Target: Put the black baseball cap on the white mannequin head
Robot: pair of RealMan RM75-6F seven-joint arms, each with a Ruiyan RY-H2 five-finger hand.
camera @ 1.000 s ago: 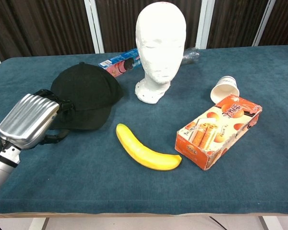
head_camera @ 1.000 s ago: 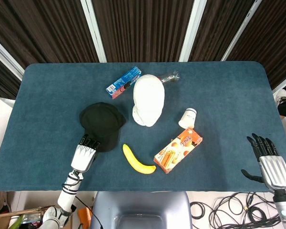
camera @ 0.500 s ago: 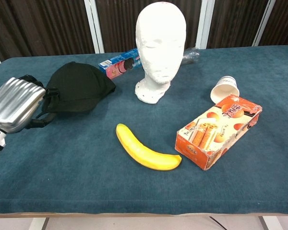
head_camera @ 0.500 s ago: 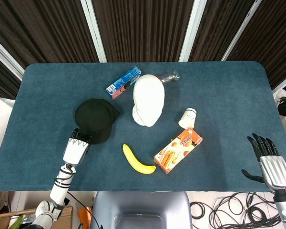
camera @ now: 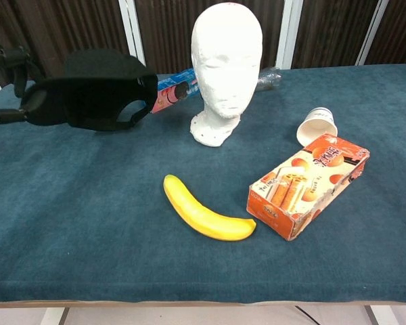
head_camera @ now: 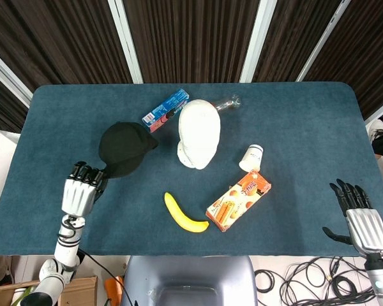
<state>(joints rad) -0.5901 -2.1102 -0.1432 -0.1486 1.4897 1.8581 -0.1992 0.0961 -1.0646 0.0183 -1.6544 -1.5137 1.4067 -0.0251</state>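
One left hand [head_camera: 82,189] grips the black baseball cap [head_camera: 123,148] by its brim, lifted off the tabletop [head_camera: 306,127], left of the white mannequin head [head_camera: 198,133]. Right hand [head_camera: 360,220] hangs empty, fingers spread.

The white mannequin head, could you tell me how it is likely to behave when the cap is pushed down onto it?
The white mannequin head stands tall on a narrow neck base, so a sideways push may tip it. It looks like foam, probably light enough to slide on the table cloth. The left hand holds the black baseball cap; the right hand hangs far away, unable to steady it.

banana [head_camera: 185,213] lies before mannequin head [head_camera: 199,134], left of box [head_camera: 239,199].
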